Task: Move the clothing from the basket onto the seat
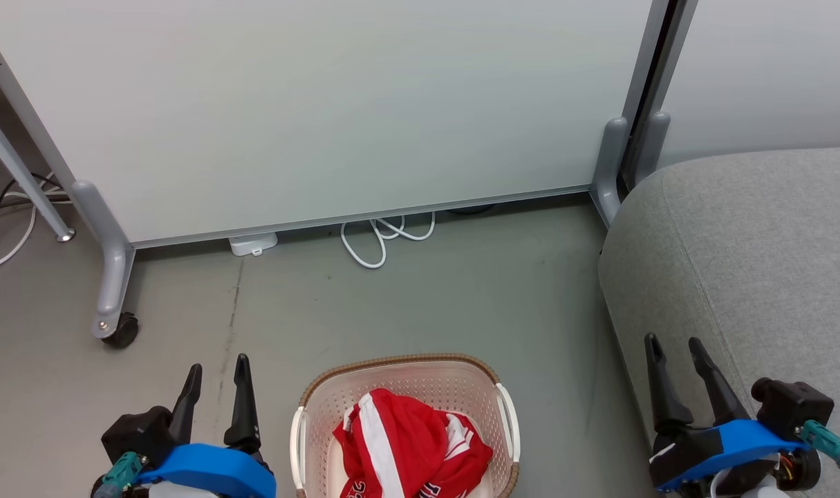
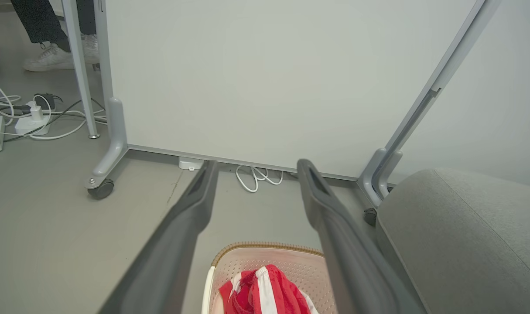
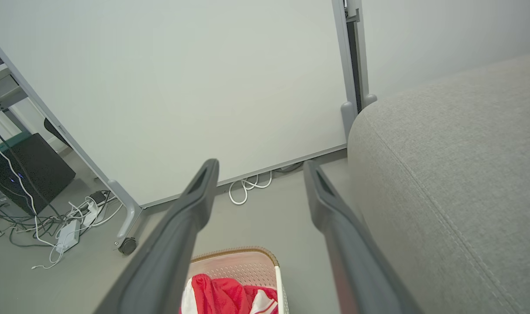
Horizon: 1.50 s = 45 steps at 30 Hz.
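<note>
My left claw (image 1: 218,363) stands wide, its two fingers parted and nothing between them. It hangs over bare floor (image 1: 406,304), fingers pointing toward the white panel (image 1: 309,111). My right claw (image 1: 673,340) is just as wide and just as empty, and it hangs at the near edge of the seat (image 1: 751,263).

The basket (image 1: 399,361) sits on the floor between the two, and the clothing (image 1: 406,443) lies crumpled inside it. From my left claw the heap lies to the right, lower down and a little back toward me. From my right claw it lies to the left, with a strip of floor between. The left claw is the nearer one, just beside the basket's left handle; the right is well apart from the rim.

The heap has no clear long axis. One white stripe runs across it from the far side toward me, and the folds bunch up highest beside that stripe. The basket's near part is cut off at the bottom of my head view, so I cannot tell how much cloth lies there.

I judge the pick belongs to my left claw, swinging right and down into the heap. The seat lies on the basket's far side from it, so the carry crosses the whole basket.
</note>
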### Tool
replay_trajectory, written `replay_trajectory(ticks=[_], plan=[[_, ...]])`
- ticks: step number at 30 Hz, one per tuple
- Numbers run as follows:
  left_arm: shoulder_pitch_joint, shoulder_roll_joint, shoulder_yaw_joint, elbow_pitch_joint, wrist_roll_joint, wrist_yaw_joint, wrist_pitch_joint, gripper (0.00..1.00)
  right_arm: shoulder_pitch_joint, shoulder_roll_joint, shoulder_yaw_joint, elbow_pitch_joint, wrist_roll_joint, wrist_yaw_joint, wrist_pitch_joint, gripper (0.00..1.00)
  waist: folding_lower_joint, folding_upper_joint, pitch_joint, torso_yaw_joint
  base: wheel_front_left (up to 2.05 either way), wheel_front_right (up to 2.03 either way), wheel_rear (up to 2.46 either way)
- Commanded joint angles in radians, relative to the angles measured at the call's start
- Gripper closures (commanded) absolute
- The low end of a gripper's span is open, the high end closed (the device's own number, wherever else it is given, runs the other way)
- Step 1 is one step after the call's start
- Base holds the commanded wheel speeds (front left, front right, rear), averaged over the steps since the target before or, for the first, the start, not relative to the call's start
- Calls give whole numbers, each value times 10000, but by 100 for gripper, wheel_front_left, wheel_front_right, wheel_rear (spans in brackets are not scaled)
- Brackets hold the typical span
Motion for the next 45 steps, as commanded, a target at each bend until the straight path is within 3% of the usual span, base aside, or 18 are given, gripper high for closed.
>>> replay_trajectory(ticks=[1,30,45], plan=[[-201,40,-52,-23,262,20,-111,0,-181,-53,18,-23,-297,18,-90,0,0,-1,0,0,0,0,0],[-179,-148,126,401,1960,-260,-708,0,-133,-63,5,53,-3057,23,-373,0,0,-1,-84,0,0,0,0],[-231,-228,99,640,2373,-453,-886,0,-114,-65,37,111,-3696,18,-552,0,0,-1,-131,14,0,0,0]])
